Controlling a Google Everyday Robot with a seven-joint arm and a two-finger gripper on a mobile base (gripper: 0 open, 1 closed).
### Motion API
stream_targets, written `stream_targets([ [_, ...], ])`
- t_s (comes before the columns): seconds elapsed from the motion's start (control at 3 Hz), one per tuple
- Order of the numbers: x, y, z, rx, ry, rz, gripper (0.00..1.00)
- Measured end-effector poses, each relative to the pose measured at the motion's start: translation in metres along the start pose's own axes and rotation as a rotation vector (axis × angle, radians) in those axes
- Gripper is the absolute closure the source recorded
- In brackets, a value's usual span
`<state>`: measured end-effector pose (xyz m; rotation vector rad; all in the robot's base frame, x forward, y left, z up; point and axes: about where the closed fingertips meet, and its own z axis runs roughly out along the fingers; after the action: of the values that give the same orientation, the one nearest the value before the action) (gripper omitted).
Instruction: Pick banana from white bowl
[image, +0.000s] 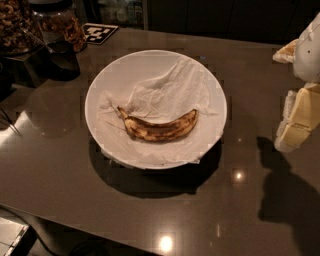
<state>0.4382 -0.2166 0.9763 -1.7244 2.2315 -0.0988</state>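
**Banana lies in bowl, gripper off to the right**

Nearest the camera: a glossy dark table (150, 220) with bright light spots on it. At the near right a dark shadow (285, 200) falls on the tabletop, below the gripper.

Mid-table: the white bowl (95, 95), wide and shallow, sits on the table and casts a shadow under its near rim. It is lined with crumpled paper towel (165, 90), bunched mostly toward the far side.

The banana (160, 130) lies on the towel in the near half of the bowl. It curves with both ends turned up toward the far side, and its thin dark stem points left. The peel is yellow-brown with heavy dark spotting. Nothing touches it.

The gripper (297, 120) is at the right edge of the view. It is pale cream and white, partly cut off by the frame, and outside the bowl, well apart from the banana. It seems to hang above the table rather than rest on it. It is open, though little of it shows.

Far left: a small dark cup (62, 60) stands on the table. Behind it are containers (15, 25) of what looks like nuts. A black-and-white marker tag (100, 32) lies flat near the far edge.
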Motion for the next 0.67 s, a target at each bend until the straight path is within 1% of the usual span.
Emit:
stream_targets([
  [0.33,0.0,0.0,0.0,0.0,0.0,-0.001,0.0],
  [0.67,-0.022,0.011,-0.002,0.004,0.027,-0.068,0.0],
])
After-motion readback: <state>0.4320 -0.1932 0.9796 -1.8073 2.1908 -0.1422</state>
